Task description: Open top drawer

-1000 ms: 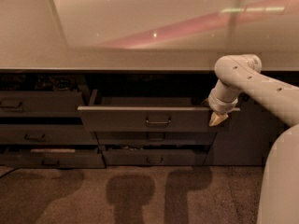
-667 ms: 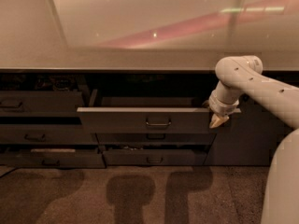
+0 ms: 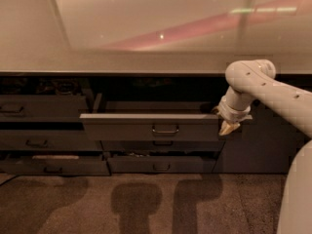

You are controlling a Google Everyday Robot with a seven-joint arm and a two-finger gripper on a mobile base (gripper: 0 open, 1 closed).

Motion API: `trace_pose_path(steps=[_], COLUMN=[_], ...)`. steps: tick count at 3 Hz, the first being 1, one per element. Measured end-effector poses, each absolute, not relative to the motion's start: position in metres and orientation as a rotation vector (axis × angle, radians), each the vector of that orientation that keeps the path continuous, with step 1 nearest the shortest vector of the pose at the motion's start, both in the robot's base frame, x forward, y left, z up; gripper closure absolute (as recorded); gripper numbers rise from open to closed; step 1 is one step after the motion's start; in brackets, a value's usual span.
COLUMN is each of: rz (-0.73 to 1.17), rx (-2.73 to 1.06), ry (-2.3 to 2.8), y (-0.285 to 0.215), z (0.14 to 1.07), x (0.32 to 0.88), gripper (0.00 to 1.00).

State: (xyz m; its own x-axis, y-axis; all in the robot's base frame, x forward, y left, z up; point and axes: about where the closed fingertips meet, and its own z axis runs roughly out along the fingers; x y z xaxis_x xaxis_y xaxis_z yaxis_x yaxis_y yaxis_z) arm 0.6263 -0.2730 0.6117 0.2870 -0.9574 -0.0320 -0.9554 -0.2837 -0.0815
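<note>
- Camera view: the top drawer [image 3: 122, 128] stands pulled out under the counter [image 3: 146, 62]. The gripper [image 3: 228, 127] hangs at its right end, at 3 o'clock from the handle [image 3: 165, 129]. Its opening I cannot tell.
- The drawer front is flat and dark grey, the handle a rectangular loop, the arm [image 3: 273, 91] pale, smooth and rounded.

You're looking at a dim, warm-tinted scene whose brightest part is the glossy countertop [image 3: 146, 62]; it throws back a broad pale sheen, a pink streak of glare toward the far right and a few pinpoint highlights. The pale arm [image 3: 273, 89] is lit on its upper side, and so is the gripper [image 3: 228, 127], which hangs at the right end of the top drawer [image 3: 122, 128] front. The recesses under the counter edge sink to near black, and three soft-edged dark shadows lie side by side on the near carpet [image 3: 58, 213].
</note>
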Motion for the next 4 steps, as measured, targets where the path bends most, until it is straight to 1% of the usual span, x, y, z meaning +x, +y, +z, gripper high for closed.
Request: trace_pose_path(steps=[4], rz=[-0.027], rx=[-2.461], ry=[1.816], y=[-0.272], z=[0.611], x=[0.612], gripper=[1.0])
